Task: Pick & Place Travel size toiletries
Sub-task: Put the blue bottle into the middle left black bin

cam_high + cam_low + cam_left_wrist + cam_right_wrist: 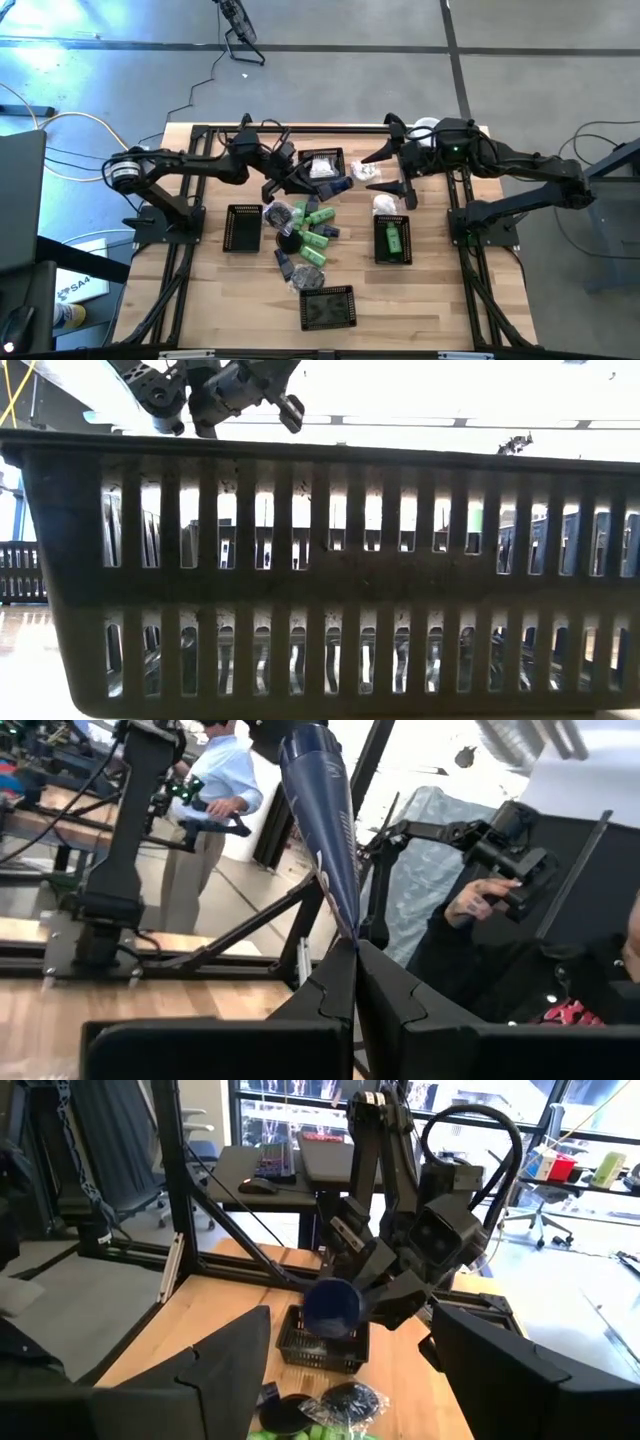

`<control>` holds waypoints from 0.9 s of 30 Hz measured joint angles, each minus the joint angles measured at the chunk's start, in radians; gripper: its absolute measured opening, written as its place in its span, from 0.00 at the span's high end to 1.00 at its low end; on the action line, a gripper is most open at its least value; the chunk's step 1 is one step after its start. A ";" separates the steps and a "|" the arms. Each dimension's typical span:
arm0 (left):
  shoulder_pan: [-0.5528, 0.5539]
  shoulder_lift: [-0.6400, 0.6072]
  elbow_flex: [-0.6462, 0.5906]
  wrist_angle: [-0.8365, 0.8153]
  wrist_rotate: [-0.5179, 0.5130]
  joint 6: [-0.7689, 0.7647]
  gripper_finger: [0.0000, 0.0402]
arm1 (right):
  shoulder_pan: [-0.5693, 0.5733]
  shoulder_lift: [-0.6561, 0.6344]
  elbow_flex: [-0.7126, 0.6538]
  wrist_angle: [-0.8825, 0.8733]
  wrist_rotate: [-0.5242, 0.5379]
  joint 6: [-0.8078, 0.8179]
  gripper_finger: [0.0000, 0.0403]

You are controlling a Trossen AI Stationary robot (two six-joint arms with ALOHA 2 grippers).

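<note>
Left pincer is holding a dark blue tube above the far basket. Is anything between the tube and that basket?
Nothing visible. The left pincer, shut on the dark blue tube, hangs by the far basket, which already holds a white packet; the space beneath the tube looks free. The right pincer stands open, off to the side.

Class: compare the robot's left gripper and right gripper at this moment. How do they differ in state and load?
The left gripper is shut on a dark blue tube; the right gripper is open and holds nothing. The left gripper sits by the far basket; the right gripper hangs above white packets. Both are dark and two-fingered.
</note>
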 joint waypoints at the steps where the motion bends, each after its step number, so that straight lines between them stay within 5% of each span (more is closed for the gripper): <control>1: 0.004 -0.016 -0.013 -0.008 0.000 0.002 1.00 | 0.000 0.000 0.000 0.000 -0.001 0.000 0.33; 15: 0.088 -0.326 -0.226 -0.215 -0.054 0.062 1.00 | 0.000 0.000 0.000 0.001 0.004 -0.004 0.33; 27: 0.086 -0.751 -0.279 -0.821 -0.303 0.215 1.00 | -0.002 0.000 0.000 0.001 0.038 -0.025 0.33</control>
